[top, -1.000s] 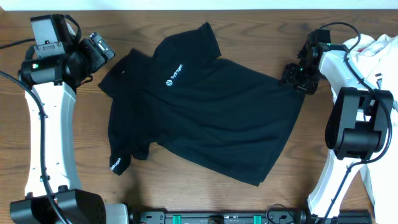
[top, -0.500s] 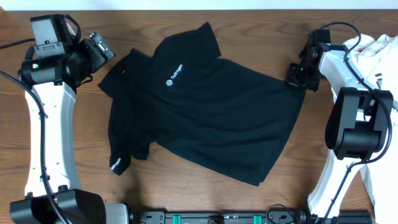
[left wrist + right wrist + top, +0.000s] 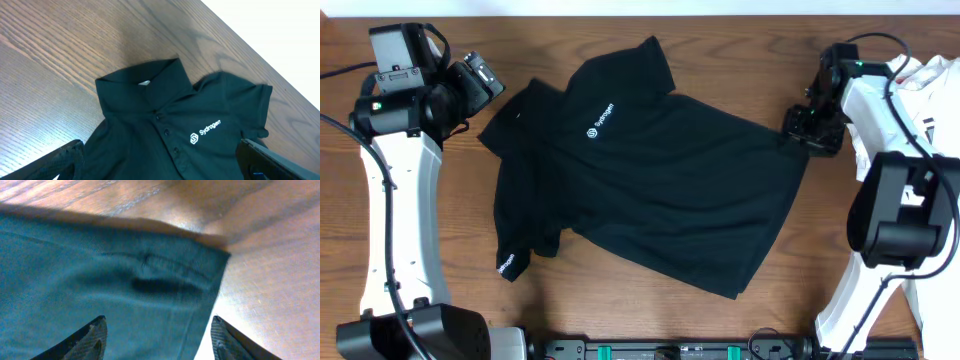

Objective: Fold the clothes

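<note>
A brown wood-grain table (image 3: 620, 312) holds the shirt (image 3: 650, 180) at its centre. The shirt is soft black fabric, spread out and slightly rumpled, with a white-logoed sleeve toward 7 o'clock and the collar toward 10. A crumpled white garment (image 3: 920, 75) lies at the 3 o'clock edge. The left gripper (image 3: 480, 80) hovers at the shirt's 10 o'clock, jaws wide apart and empty. The right gripper (image 3: 810, 130), at 2 o'clock, points down over the hem corner, fingers (image 3: 92, 337) parted and grasping nothing.

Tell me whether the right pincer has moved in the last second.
Yes. The right pincer has shifted slightly off the black shirt's corner, toward the white garment.
</note>
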`<action>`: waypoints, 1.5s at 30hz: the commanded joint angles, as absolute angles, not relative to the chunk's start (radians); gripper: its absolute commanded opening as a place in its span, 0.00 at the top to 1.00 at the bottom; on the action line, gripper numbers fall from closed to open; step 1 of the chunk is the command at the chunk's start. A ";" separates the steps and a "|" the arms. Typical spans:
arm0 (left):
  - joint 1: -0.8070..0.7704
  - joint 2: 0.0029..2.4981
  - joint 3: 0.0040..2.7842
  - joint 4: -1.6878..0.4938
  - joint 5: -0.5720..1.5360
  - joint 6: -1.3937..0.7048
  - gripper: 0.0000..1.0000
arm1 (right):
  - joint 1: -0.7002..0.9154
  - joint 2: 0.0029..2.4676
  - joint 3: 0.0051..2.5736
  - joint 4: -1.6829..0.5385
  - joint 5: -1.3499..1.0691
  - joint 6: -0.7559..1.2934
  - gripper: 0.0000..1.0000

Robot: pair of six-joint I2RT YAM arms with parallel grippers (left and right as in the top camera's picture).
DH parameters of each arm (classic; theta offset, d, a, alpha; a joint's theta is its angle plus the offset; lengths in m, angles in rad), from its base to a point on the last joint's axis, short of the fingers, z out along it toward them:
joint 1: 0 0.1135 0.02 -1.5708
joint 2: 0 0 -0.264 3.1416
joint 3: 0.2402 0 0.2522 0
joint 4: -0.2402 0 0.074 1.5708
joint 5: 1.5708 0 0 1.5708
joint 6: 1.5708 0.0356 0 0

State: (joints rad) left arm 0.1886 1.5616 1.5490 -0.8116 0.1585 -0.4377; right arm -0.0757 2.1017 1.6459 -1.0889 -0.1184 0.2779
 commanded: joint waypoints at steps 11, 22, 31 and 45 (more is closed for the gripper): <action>0.188 1.555 1.554 -0.815 0.168 -0.432 0.02 | -0.089 2.078 1.499 -0.912 -0.116 0.362 0.43; 0.188 1.556 1.554 -0.815 0.168 -0.432 0.02 | -0.101 2.078 1.449 -0.857 -0.117 0.366 0.44; 0.188 1.555 1.554 -0.815 0.169 -0.432 0.02 | -0.106 2.078 1.449 -0.844 -0.116 0.366 0.94; 0.188 1.556 1.554 -0.815 0.168 -0.432 0.02 | -0.127 2.078 1.478 -0.796 -0.135 0.173 0.99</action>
